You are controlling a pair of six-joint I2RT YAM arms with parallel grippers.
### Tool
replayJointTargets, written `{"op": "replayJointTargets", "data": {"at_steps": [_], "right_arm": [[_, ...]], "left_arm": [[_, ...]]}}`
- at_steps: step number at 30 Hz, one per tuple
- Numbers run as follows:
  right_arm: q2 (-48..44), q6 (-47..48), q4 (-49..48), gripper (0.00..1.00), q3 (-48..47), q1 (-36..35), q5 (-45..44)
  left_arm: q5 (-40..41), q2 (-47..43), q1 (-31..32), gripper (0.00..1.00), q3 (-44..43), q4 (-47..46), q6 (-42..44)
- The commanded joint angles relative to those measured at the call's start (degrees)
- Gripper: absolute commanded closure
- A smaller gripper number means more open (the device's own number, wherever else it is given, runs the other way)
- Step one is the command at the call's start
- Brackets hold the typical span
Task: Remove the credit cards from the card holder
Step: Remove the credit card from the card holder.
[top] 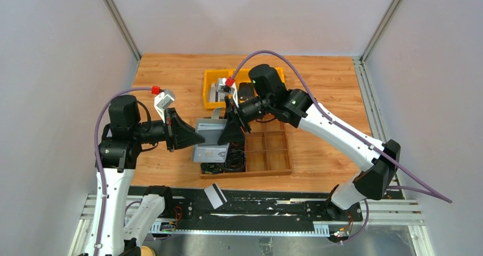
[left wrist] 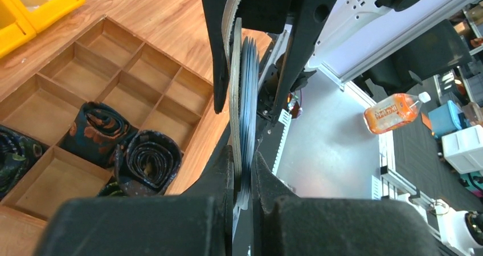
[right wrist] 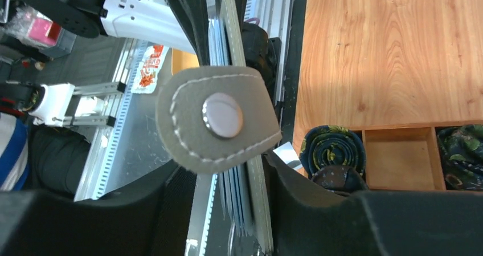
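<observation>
The grey card holder (top: pixel 208 129) hangs edge-up between both grippers above the tray's left end. My left gripper (left wrist: pixel 244 170) is shut on its left edge, one finger on the grey wall (left wrist: pixel 234 85), the other on the credit cards (left wrist: pixel 249 96) stacked inside. My right gripper (right wrist: pixel 228 176) is open around the other end. One finger (right wrist: pixel 296 199) lies by the holder wall (right wrist: pixel 259 204), and the other stands apart from the card edges (right wrist: pixel 233 193). The snap flap (right wrist: pixel 219 116) hangs loose. One striped card (top: pixel 215 195) lies on the black rail.
A wooden divided tray (top: pixel 273 153) under the grippers holds rolled ties (left wrist: pixel 148 162) in its left cells. Yellow bins (top: pixel 211 76) stand behind it. The table's near edge and the metal rail (top: pixel 285 210) run in front of the holder.
</observation>
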State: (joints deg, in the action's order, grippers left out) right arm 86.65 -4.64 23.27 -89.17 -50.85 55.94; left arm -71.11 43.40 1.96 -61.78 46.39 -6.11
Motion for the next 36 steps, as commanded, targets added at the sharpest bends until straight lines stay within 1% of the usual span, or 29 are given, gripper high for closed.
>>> {"op": "replayJointTargets", "data": {"at_steps": [1,3,4,5,7,8,9,10,11,13,14,16,19,21,22,24,25,27,28,30,32,33,34,35,36], "right_arm": [[0.9,4.4,6.1,0.64,-4.1,-1.4,0.5],[1.7,4.1,5.4,0.81,-5.3,-1.7,0.6],[1.8,3.0,4.1,0.90,-5.5,-1.7,0.5],[1.6,1.8,2.2,0.98,-5.3,-1.7,-0.1],[0.4,-1.2,-2.7,1.00,-3.8,-1.2,-2.1],[-0.6,-3.7,-6.8,1.00,-2.1,-0.7,-3.2],[-2.5,-7.2,-14.3,1.00,0.5,0.2,-3.7],[-4.0,-11.2,-20.6,1.00,3.7,1.1,-4.1],[-5.7,-16.9,-28.5,1.00,8.3,1.9,-4.8],[-9.1,-23.9,-42.0,1.00,14.1,2.9,-6.9],[-10.7,-26.8,-47.9,1.00,17.3,3.1,-8.0],[-13.0,-30.9,-56.5,1.00,23.0,3.2,-11.0],[-15.1,-36.5,-65.8,1.00,28.8,3.2,-15.3],[-16.2,-39.4,-70.9,1.00,32.6,3.1,-18.4],[-16.7,-40.7,-73.4,1.00,34.3,3.0,-19.9],[-17.5,-42.3,-77.5,1.00,37.4,2.4,-22.9],[-17.7,-42.5,-79.0,1.00,38.4,1.7,-24.2],[-18.0,-41.7,-78.7,1.00,39.6,0.6,-26.8],[-18.0,-41.3,-78.8,1.00,40.0,-0.1,-27.6],[-18.2,-40.7,-79.5,1.00,41.3,-1.2,-29.8],[-18.3,-39.8,-79.5,1.00,42.6,-1.9,-31.4],[-18.3,-39.6,-79.0,1.00,42.7,-2.2,-31.5],[-18.2,-39.4,-78.1,1.00,42.6,-2.3,-31.4],[-18.1,-39.0,-76.9,0.97,42.3,-2.3,-30.9],[-18.1,-38.4,-75.0,0.90,41.6,-2.3,-30.3]], "left_arm": [[-2.6,0.1,0.0,1.00,-2.4,0.8,2.0],[-2.5,0.1,0.0,0.99,-2.2,0.9,2.2],[-2.0,-0.1,0.0,0.94,-2.1,0.9,2.3],[-1.2,-0.1,-0.1,0.82,-2.0,1.0,2.2],[0.1,-0.1,-0.1,0.52,-2.0,1.2,2.0],[0.8,-0.3,-0.1,0.39,-2.0,1.2,1.5],[1.2,-0.5,0.0,0.27,-2.1,1.2,1.1],[1.5,-0.7,-0.1,0.19,-2.0,1.2,0.8],[1.4,-0.8,-0.1,0.15,-1.8,1.3,0.5],[1.1,-0.9,-0.1,0.14,-1.3,1.2,-0.5],[0.9,-0.8,0.0,0.13,-1.0,1.2,-1.1],[-0.1,-0.5,-0.1,0.13,-0.2,1.3,-2.2],[-0.7,-0.2,-0.1,0.14,0.1,1.3,-3.4],[-0.5,0.1,-0.1,0.19,-0.2,1.2,-3.7],[-0.3,0.1,-0.1,0.24,-0.4,1.2,-3.9],[1.1,0.0,-0.1,0.40,-0.7,1.2,-4.4],[1.6,0.0,-0.1,0.47,-0.9,1.0,-4.7],[2.3,-0.1,-0.1,0.56,-1.2,0.4,-5.6],[2.3,-0.3,-0.1,0.58,-1.2,0.0,-6.4],[2.6,-0.9,-0.1,0.66,-1.2,-2.6,-8.5],[3.3,-2.1,0.0,0.79,-0.3,-7.2,-12.0],[3.8,-3.3,-0.1,0.88,1.1,-10.3,-15.6],[4.1,-3.9,-0.1,0.92,1.9,-13.9,-17.5],[4.8,-4.8,-0.1,0.98,3.0,-16.7,-19.7],[5.0,-5.5,-0.1,1.00,3.8,-18.7,-21.2]]}}
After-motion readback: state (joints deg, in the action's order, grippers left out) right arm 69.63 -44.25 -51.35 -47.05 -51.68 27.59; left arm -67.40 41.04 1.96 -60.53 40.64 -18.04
